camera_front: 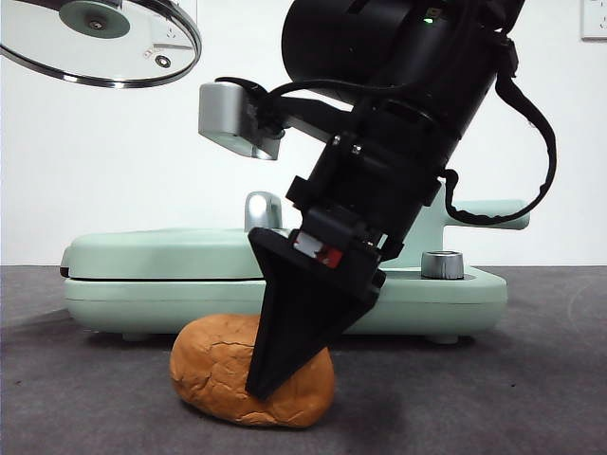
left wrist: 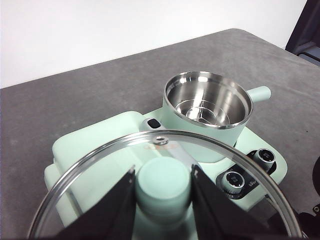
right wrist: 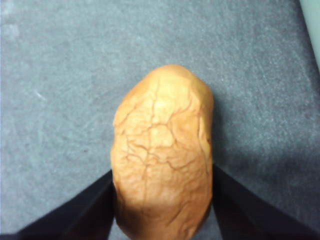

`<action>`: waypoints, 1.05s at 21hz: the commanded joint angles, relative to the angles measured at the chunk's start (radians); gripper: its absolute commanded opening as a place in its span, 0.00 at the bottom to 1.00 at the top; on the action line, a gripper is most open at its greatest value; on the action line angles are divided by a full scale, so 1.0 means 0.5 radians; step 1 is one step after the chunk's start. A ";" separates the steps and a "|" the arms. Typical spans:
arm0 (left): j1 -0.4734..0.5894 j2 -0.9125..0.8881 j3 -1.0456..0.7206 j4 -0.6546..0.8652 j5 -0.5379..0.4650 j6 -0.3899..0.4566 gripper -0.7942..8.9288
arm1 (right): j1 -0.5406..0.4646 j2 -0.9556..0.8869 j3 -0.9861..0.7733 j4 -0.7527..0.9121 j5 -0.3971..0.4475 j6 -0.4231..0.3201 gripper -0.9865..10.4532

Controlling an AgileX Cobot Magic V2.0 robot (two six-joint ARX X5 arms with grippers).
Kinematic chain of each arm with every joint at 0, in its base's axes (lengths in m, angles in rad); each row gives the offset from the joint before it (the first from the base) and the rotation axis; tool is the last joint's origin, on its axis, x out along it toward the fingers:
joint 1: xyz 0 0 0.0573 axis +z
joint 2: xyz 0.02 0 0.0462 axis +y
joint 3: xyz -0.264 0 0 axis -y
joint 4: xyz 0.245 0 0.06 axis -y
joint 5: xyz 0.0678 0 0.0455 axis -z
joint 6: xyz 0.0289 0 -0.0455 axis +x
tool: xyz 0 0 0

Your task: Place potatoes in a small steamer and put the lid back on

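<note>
The orange-brown potato [camera_front: 213,365] lies on the grey table in front of the appliance. My right gripper [camera_front: 266,384] comes down on it from above, and its jaws press both sides of the potato [right wrist: 160,150] in the right wrist view. My left gripper [left wrist: 162,172] is shut on the mint-green knob [left wrist: 164,187] of the glass lid [left wrist: 100,175] and holds it in the air, high at the left of the front view [camera_front: 95,38]. The small steamer [left wrist: 207,100] stands open and empty on the appliance. In the front view its side handle [camera_front: 493,215] and part of its body show behind the arm.
The flat mint-green griddle [camera_front: 161,261] with a chrome handle [camera_front: 263,210] stands right behind the potato. Two steel dials [left wrist: 232,180] sit on the appliance's base in front of the steamer. A white wall is at the back.
</note>
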 commanded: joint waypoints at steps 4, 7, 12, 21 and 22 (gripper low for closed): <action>-0.002 0.000 0.031 0.054 0.002 0.014 0.09 | 0.014 -0.095 0.024 -0.111 0.006 0.121 0.27; -0.002 0.000 0.031 0.054 0.002 0.014 0.09 | -0.026 -0.308 0.027 -0.243 0.007 0.314 0.27; -0.003 0.001 0.031 0.054 -0.041 0.014 0.09 | -0.230 -0.728 0.163 -0.714 0.208 0.692 0.27; -0.003 0.002 0.031 0.058 -0.042 0.015 0.09 | -0.649 -0.820 0.817 -1.180 0.358 0.717 0.27; -0.003 0.002 0.031 0.063 -0.042 0.015 0.09 | -0.672 -0.806 0.862 -1.171 0.359 0.717 0.27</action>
